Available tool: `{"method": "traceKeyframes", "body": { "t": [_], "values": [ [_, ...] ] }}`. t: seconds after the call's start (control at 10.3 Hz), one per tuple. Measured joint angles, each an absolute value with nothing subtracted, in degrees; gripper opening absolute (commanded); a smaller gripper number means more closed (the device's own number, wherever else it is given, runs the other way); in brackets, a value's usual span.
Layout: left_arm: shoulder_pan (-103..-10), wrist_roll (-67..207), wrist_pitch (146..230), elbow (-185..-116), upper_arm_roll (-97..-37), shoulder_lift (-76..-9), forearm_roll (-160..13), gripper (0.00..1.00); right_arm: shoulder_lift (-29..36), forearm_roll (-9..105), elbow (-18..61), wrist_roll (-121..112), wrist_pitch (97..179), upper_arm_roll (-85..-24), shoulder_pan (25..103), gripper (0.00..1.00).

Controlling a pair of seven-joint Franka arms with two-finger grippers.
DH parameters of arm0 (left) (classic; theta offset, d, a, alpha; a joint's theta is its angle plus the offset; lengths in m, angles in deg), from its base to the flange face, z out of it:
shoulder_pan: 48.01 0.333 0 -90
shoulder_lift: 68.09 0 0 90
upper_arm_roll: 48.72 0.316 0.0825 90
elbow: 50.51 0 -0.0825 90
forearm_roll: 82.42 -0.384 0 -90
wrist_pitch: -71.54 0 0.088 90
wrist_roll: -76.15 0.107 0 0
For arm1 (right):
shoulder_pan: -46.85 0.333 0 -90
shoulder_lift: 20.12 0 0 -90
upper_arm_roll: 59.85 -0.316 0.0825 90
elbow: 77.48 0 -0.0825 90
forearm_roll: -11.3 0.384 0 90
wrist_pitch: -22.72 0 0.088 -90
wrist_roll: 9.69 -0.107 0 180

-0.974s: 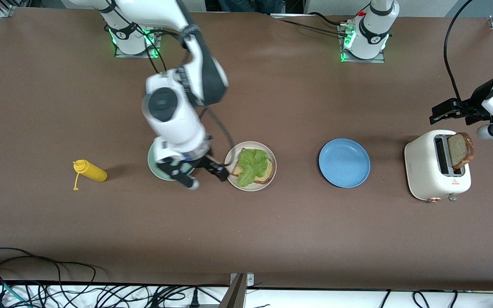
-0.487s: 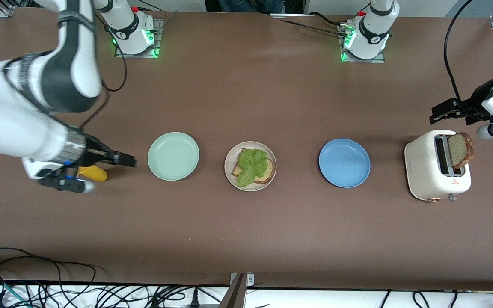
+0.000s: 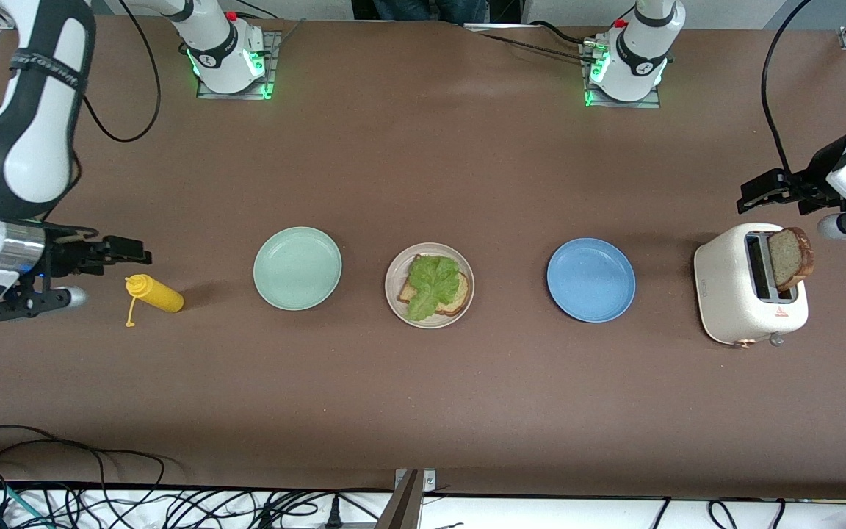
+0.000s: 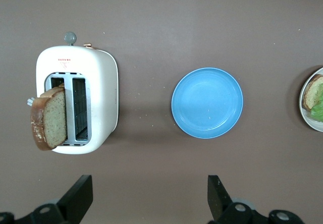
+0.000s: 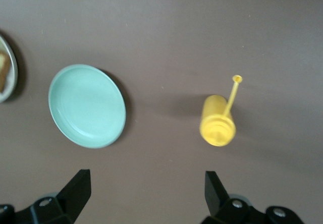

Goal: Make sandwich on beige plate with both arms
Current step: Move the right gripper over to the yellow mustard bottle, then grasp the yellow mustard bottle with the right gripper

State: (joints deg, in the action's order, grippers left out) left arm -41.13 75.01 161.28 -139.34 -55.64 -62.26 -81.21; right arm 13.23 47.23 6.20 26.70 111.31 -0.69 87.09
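The beige plate [image 3: 391, 286] sits mid-table between the mint and blue plates. On it lies one brown bread slice [image 3: 460, 295] with a ruffled green lettuce leaf [image 3: 432, 285] on top. A second bread slice [image 3: 791, 258] stands tilted in the white toaster [image 3: 731, 294]; it also shows in the left wrist view [image 4: 50, 118]. My left gripper [image 3: 750, 192] hangs open and empty over the table beside the toaster [image 4: 101, 82], and shows in its own wrist view [image 4: 150, 199]. My right gripper [image 3: 136, 253] is open and empty over the table by the yellow bottle, and shows in its own wrist view [image 5: 146, 196].
A mint green plate [image 3: 297, 267] and a blue plate [image 3: 590, 279] flank the beige plate, both empty. A yellow squeeze bottle [image 3: 155, 292] stands upright toward the right arm's end. Cables hang along the table edge nearest the camera.
My right arm has swung away from the beige plate, past the mint plate, to the right arm's end of the table by the yellow bottle. The left arm has not moved.
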Motion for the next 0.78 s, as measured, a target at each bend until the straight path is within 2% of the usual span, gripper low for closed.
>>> {"method": "traceKeyframes", "body": {
  "t": [0.29, 0.58, 0.78],
  "values": [
    [-41.1, 75.0, 161.3, -139.3, -55.6, -62.3, -81.2, 1.0, 13.2, 51.8, 14.6, 50.9, 115.5, 2.4, 83.7, 1.0],
    [-41.0, 75.0, 161.3, -139.3, -55.6, -62.2, -81.2, 1.0, 14.5, 64.5, 21.9, 79.8, 119.7, 2.2, 78.6, 1.0],
    [-41.0, 75.0, 161.3, -139.3, -55.6, -62.2, -81.2, 1.0, 17.9, 74.0, 23.4, 96.6, 119.8, 1.7, 75.9, 1.0]
  ]
}}
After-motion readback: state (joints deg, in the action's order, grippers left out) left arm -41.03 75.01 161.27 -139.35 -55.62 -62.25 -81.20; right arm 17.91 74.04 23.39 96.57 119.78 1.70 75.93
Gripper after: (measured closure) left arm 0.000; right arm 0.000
